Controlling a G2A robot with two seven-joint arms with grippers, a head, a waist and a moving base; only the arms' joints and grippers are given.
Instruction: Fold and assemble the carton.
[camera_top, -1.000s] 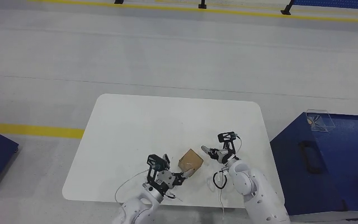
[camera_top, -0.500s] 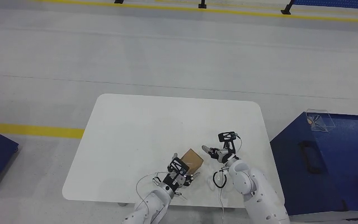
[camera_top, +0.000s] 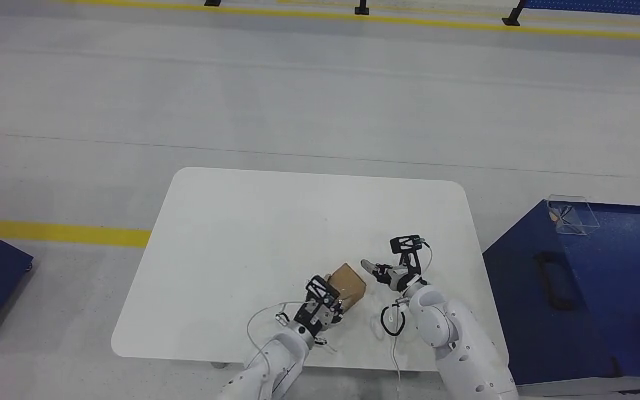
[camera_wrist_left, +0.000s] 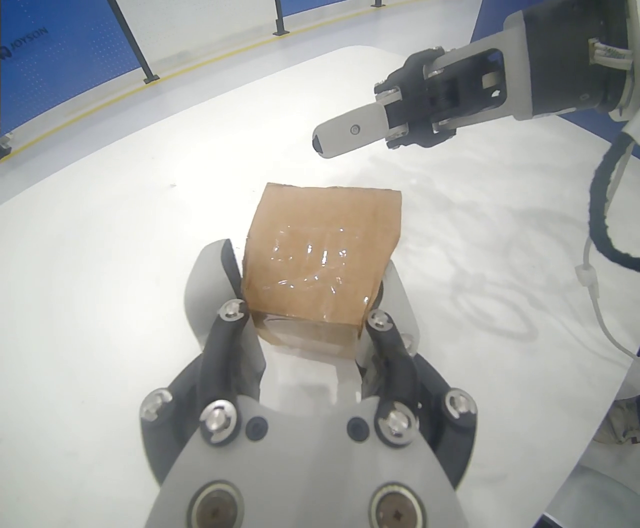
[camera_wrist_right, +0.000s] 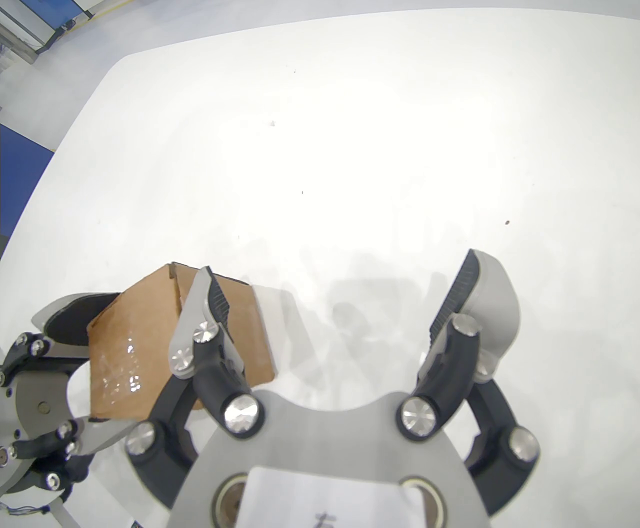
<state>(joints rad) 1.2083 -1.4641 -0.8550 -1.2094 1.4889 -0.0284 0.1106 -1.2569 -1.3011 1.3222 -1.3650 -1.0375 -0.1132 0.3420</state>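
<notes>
We steady the carton (camera_wrist_left: 325, 240), lower centre, clamped in the left gripper (camera_wrist_left: 310, 287); the right gripper (camera_wrist_right: 340, 295), spread empty, should next press its flaps.

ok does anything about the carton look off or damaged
The carton, held between the fingers of the left gripper, looks slightly skewed rather than square, and the clear tape on its top face looks wrinkled. No tears or spills visible.
</notes>
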